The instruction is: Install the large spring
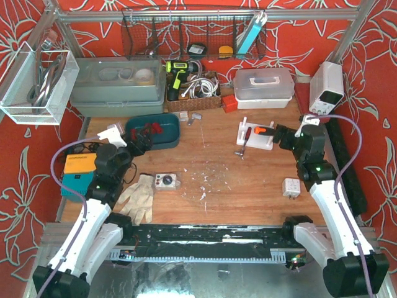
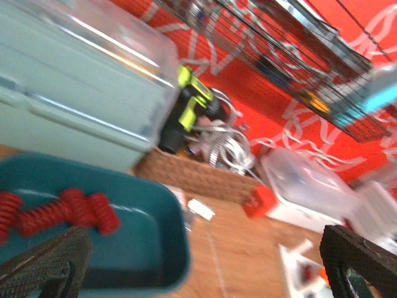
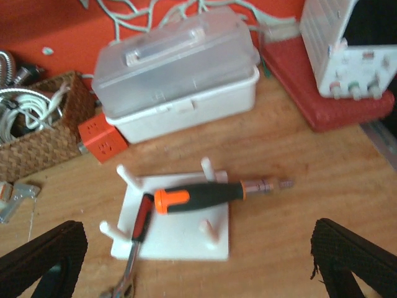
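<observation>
Red coil springs (image 2: 62,211) lie in a teal tray (image 1: 152,131), which also shows in the left wrist view (image 2: 155,248); I cannot tell which is the large one. My left gripper (image 1: 138,141) is open and empty, hovering at the tray's near left edge. A white peg board (image 1: 255,135) with several upright pegs stands right of centre; it also shows in the right wrist view (image 3: 177,233). A screwdriver (image 3: 211,195) with an orange-black handle and a red-handled tool (image 3: 139,226) lie on it. My right gripper (image 1: 280,136) is open and empty, just right of the board.
A wicker basket (image 1: 193,93) with cables and a yellow drill (image 1: 177,74), a grey-green bin (image 1: 118,87), a clear lidded box (image 1: 263,87) and a power supply (image 1: 327,87) line the back. A white glove (image 1: 138,195), a small gauge (image 1: 165,181), an orange cube (image 3: 102,138) and a white adapter (image 1: 291,187) lie about.
</observation>
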Controlling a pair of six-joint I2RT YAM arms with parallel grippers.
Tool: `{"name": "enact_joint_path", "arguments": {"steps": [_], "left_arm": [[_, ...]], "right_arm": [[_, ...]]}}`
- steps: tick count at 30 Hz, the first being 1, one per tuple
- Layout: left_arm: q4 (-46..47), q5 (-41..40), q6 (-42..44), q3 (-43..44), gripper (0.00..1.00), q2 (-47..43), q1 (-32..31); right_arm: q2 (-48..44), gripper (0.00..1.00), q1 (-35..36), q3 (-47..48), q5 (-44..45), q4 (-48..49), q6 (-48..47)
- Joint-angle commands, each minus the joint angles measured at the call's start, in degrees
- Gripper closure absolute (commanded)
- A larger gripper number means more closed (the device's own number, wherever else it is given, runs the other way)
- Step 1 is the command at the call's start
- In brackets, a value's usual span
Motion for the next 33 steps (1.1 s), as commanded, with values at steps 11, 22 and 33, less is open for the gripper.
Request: {"name": "enact_joint_path", "arguments": {"steps": [11, 22, 33], "left_arm": [[5.27, 9.92, -1.95, -4.36, 0.00, 3.75, -16.08], [13.47, 5.83, 1.77, -9.87, 0.00, 11.10, -25.64], [23.25, 0.78, 11.49, -14.49, 0.00, 16.02, -30.18]], "right_arm": [[5.51, 0.10, 0.38, -1.01, -12.33, -7.60, 11.07], [19.38, 0.38, 8.39, -2.56, -9.94, -2.94, 10.67], [30.70, 0.59, 13.65, -1.45, -2.57, 8.90, 12.32]]}}
